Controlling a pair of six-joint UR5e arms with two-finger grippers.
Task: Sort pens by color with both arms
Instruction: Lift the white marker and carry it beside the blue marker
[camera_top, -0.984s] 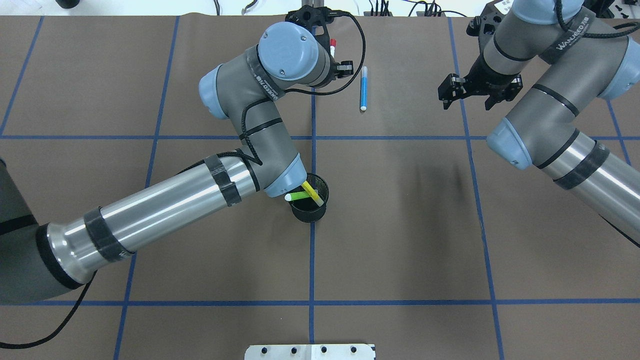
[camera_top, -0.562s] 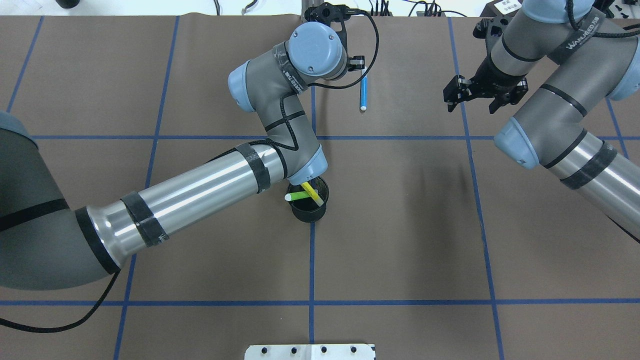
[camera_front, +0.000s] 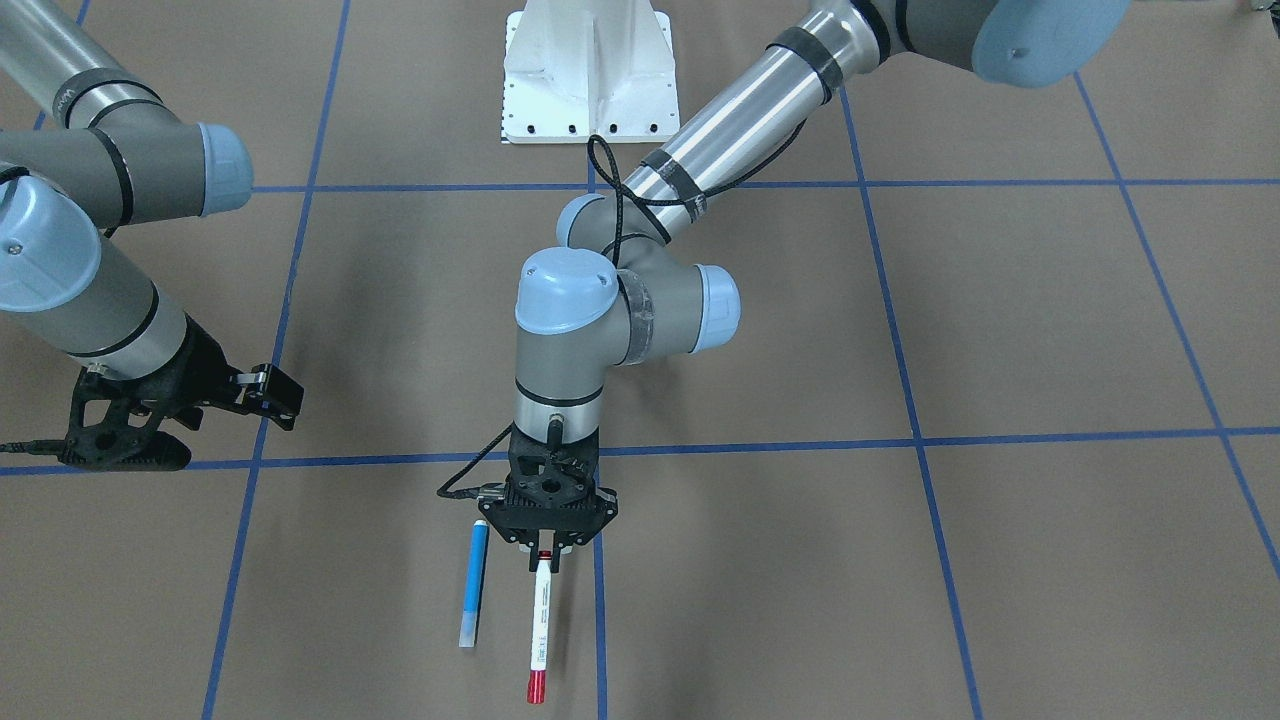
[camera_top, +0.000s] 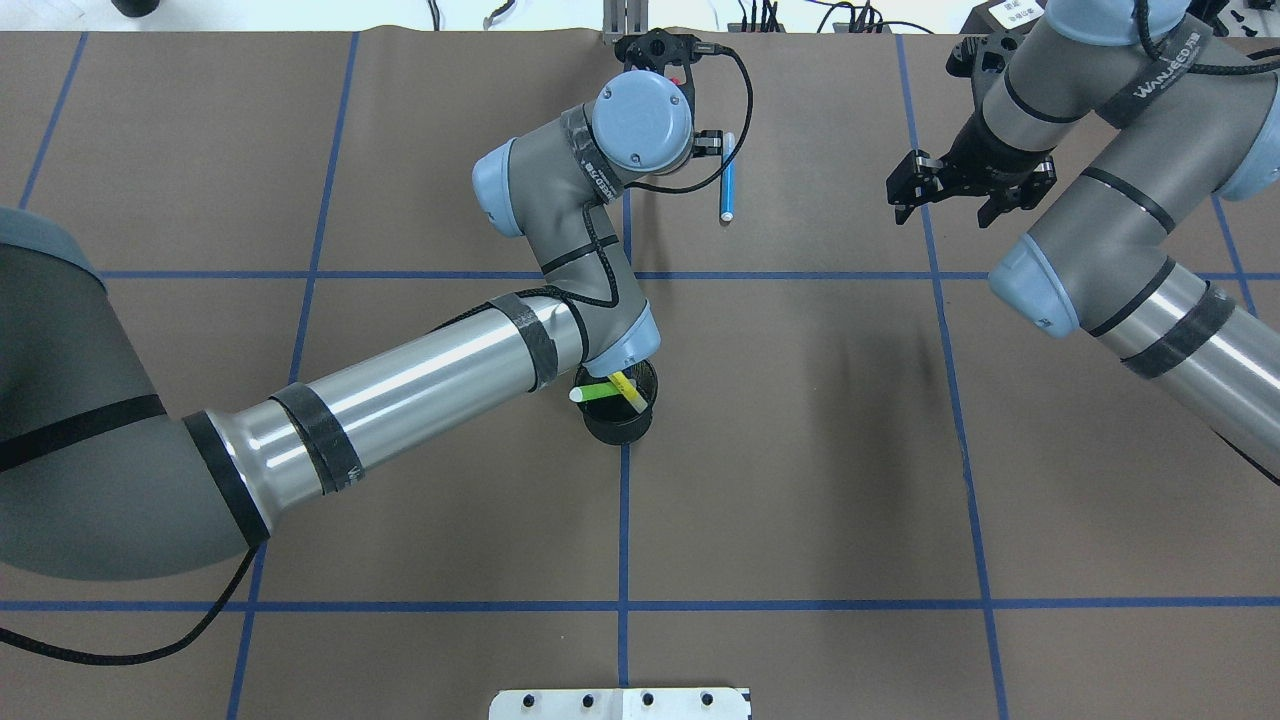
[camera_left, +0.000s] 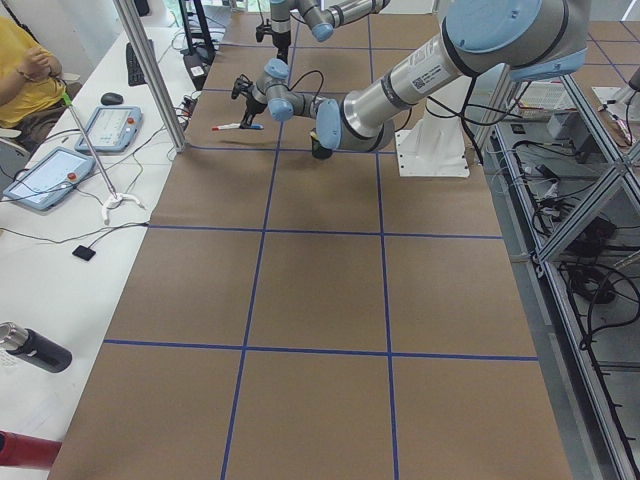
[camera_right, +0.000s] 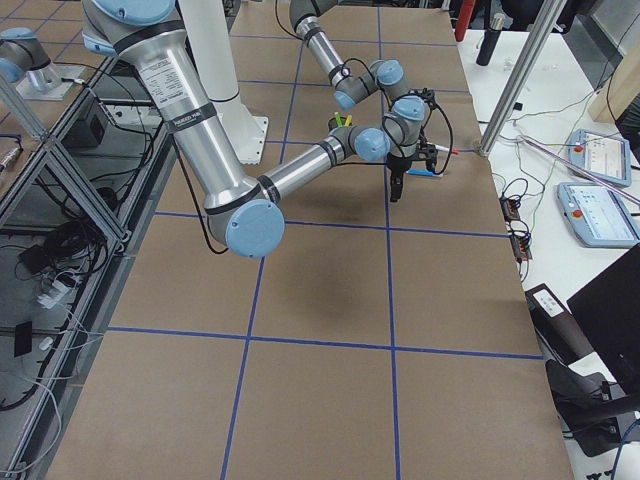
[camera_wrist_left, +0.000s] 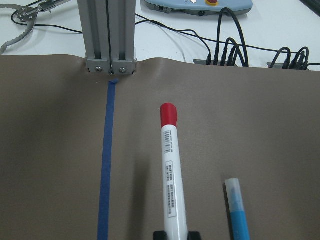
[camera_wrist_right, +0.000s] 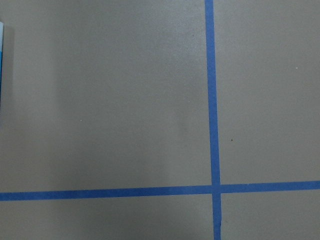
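Observation:
My left gripper (camera_front: 545, 553) is shut on the white pen with the red cap (camera_front: 541, 620), near the table's far edge. The left wrist view shows this pen (camera_wrist_left: 170, 170) held about level, just above the brown mat. The blue pen (camera_top: 727, 178) lies flat on the mat beside it, also seen in the front view (camera_front: 472, 585). The green pen (camera_top: 595, 394) and the yellow pen (camera_top: 625, 388) stand in the black mesh cup (camera_top: 615, 425), partly under my left elbow. My right gripper (camera_top: 945, 210) is open and empty, hovering to the right of the blue pen.
An aluminium post (camera_wrist_left: 110, 35) stands at the far edge just beyond the held pen, with cables and tablets on the white bench behind. The white pedestal base (camera_front: 588, 70) is at the near edge. A seated operator (camera_left: 25, 70) is at the bench.
My left arm has swung right along the far edge, carrying the red-capped pen down beside the blue pen. My right gripper shifted slightly right, then held still.

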